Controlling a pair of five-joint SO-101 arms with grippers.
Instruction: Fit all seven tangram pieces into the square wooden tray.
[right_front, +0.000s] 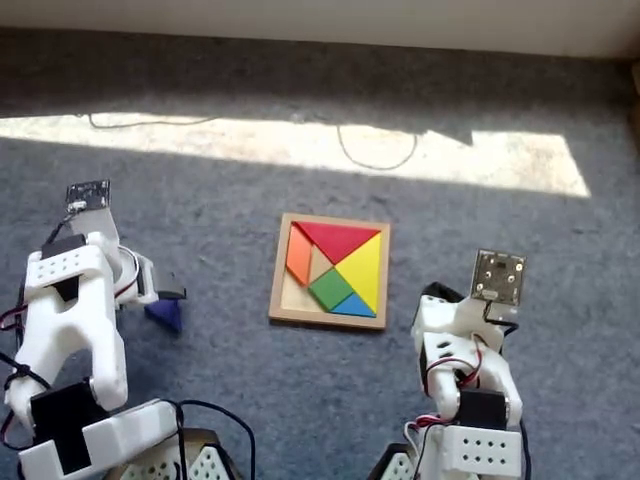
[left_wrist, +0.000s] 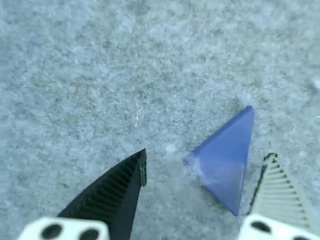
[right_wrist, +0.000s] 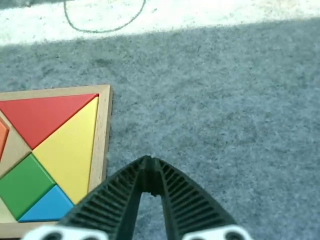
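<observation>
The square wooden tray (right_front: 277, 300) lies mid-carpet and holds a red triangle (right_front: 335, 240), a yellow triangle (right_front: 365, 272), an orange piece (right_front: 298, 258), a green square (right_front: 330, 288) and a light blue triangle (right_front: 352, 306). Bare wood shows in the tray's middle and at its lower left corner. A dark blue triangle (right_front: 166, 315) lies on the carpet left of the tray. My left gripper (left_wrist: 206, 156) is open low over it, with the blue triangle (left_wrist: 224, 160) between its fingers, nearer the pale one. My right gripper (right_wrist: 149, 161) is shut on nothing, just right of the tray (right_wrist: 104, 130).
Grey-blue carpet covers the floor. A thin cable (right_front: 375, 158) loops across a sunlit strip behind the tray. The right arm's body (right_front: 470, 390) stands at the tray's lower right, the left arm's body (right_front: 70, 320) at far left.
</observation>
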